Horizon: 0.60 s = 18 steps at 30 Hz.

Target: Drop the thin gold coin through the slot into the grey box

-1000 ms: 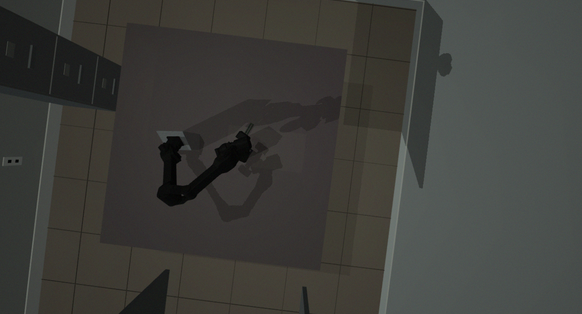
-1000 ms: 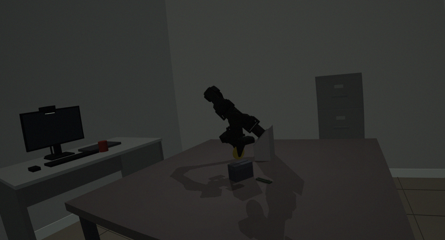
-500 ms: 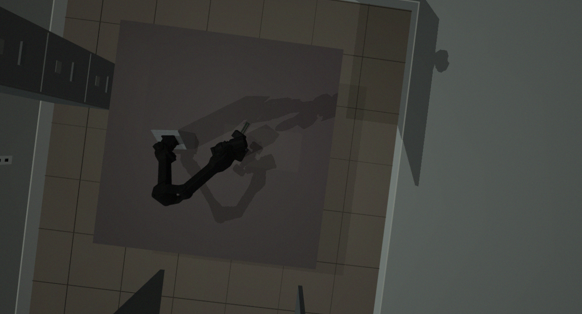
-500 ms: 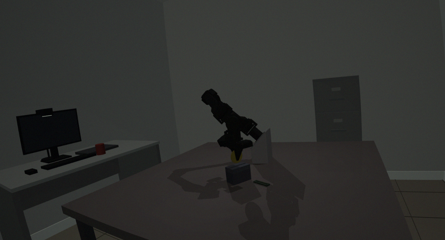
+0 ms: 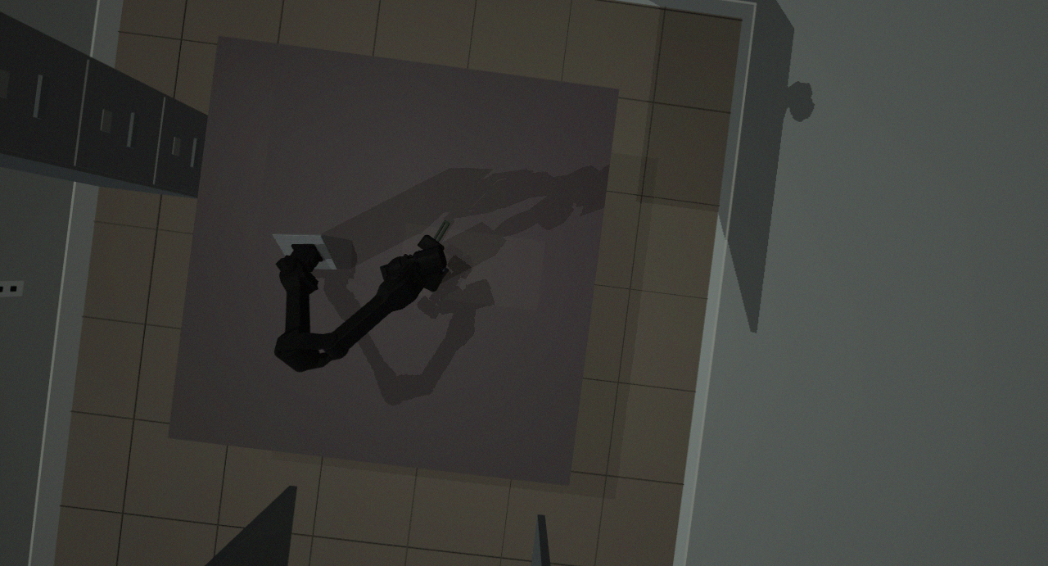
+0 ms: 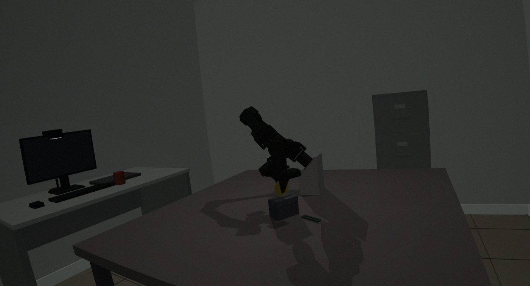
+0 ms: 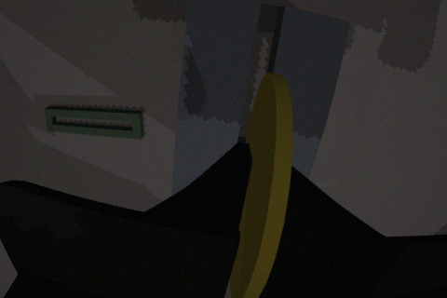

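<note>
My gripper (image 6: 283, 190) (image 7: 250, 156) is shut on the gold coin (image 6: 277, 188) (image 7: 275, 102) and points down over the box. The coin stands on edge between the fingertips, its lower rim just above the lid; whether it touches cannot be told. The grey box (image 6: 283, 210) (image 7: 214, 74) stands on the table, hidden under the arm in the overhead view. Its slot (image 7: 261, 60) runs nearly parallel to the coin in the wrist view, partly covered by coin and fingers. The dark-green holder (image 5: 444, 227) (image 6: 311, 220) (image 7: 137, 125) lies empty beside the box.
The arm's pale slanted mount (image 5: 328, 260) (image 6: 309, 180) stands on the table (image 5: 329, 123) (image 6: 389, 225) behind the box in the exterior view. A side desk (image 6: 159, 176) with a monitor (image 6: 59, 156) and red mug (image 6: 119, 177), and a filing cabinet (image 6: 402, 125), stand beyond the table.
</note>
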{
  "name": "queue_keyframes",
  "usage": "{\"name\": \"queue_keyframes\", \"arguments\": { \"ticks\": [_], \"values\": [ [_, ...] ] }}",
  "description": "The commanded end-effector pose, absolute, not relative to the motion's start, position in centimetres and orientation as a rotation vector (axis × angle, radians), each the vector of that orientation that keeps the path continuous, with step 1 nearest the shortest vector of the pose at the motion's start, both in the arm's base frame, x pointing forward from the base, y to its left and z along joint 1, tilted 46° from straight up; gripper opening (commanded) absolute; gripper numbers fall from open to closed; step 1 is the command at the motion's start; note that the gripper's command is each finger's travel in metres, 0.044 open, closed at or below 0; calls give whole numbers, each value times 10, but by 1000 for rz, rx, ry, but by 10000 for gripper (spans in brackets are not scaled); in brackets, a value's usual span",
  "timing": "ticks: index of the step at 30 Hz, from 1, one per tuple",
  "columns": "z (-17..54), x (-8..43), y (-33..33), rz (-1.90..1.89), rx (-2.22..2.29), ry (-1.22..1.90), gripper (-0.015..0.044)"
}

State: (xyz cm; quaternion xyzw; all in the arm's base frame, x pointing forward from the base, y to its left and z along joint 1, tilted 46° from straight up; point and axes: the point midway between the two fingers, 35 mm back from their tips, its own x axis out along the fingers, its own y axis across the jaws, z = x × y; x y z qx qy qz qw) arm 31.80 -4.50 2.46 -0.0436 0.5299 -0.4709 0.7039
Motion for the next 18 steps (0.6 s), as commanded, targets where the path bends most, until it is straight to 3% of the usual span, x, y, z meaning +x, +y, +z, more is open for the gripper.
{"name": "queue_keyframes", "arguments": {
  "ticks": [1,15,18],
  "values": [
    [22,316,-47,-1046,-110,1187,0],
    [19,316,-51,-1047,-109,1186,0],
    [21,318,-49,-1048,-97,1178,79]
  ]
}}
